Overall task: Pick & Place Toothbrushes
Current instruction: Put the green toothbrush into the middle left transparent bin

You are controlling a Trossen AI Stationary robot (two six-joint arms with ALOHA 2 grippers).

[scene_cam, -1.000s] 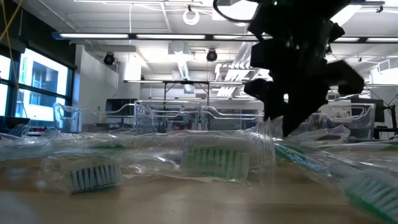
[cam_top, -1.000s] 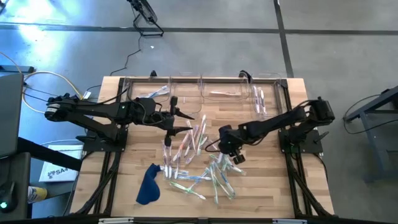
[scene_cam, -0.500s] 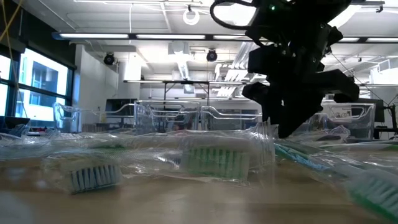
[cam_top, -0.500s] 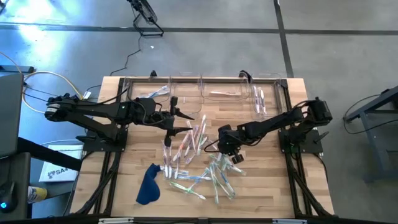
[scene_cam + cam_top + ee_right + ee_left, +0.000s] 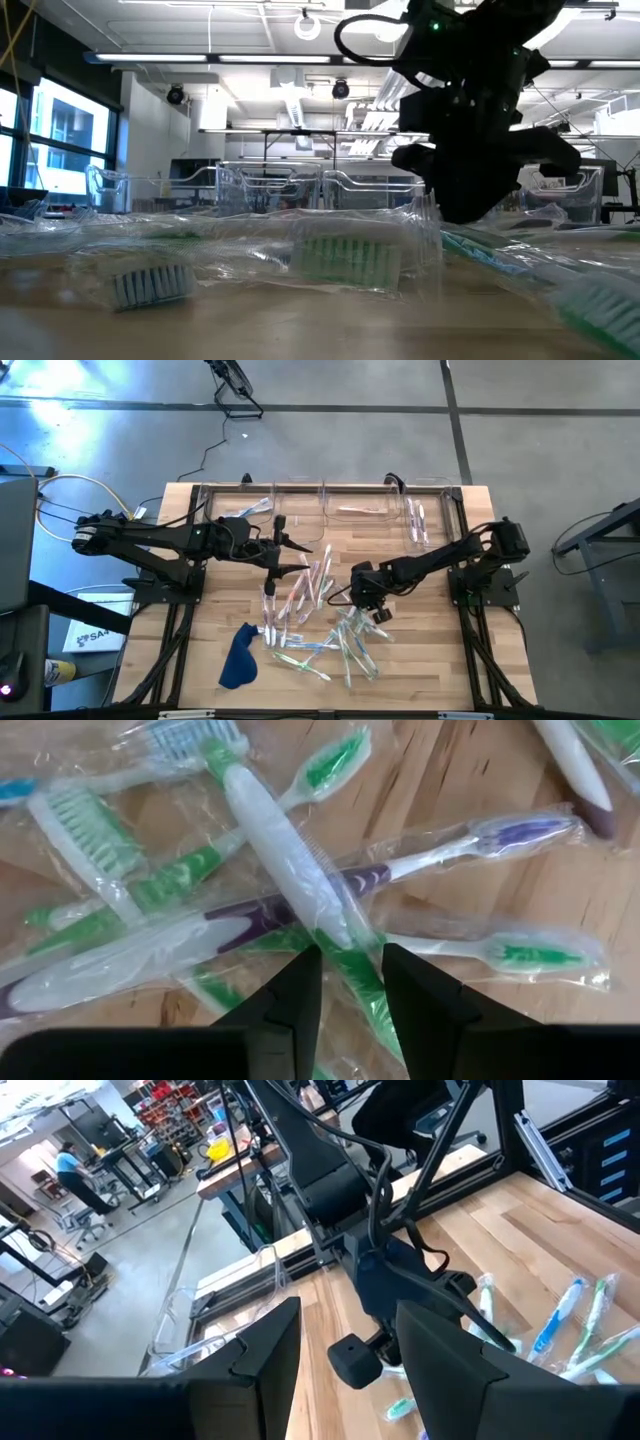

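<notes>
Several wrapped toothbrushes lie in a loose pile [image 5: 335, 630] on the wooden table, with more to its left [image 5: 300, 585]. My right gripper [image 5: 366, 600] is low over the pile, pointing down, and open by a narrow gap [image 5: 352, 965]. A white-handled toothbrush [image 5: 285, 850] runs into that gap, with a green one [image 5: 355, 985] under it. The right gripper hangs dark above the wrappers in the low view [image 5: 470, 205]. My left gripper [image 5: 287, 555] hovers open over the left toothbrushes [image 5: 345, 1320]. My right gripper comes from above with one finger [image 5: 300, 990] on each side of the white toothbrush's handle, which lies on the pile. I cannot tell whether the fingers touch it.
Clear plastic bins [image 5: 330, 495] line the far edge, some with toothbrushes inside [image 5: 418, 520]. A dark blue cloth [image 5: 238, 655] lies near the front left. Bare wood [image 5: 430, 650] shows at the table's right front.
My right gripper has eased down toward the pile and a little toward the table's left edge. The toothbrushes have stayed where they were.
</notes>
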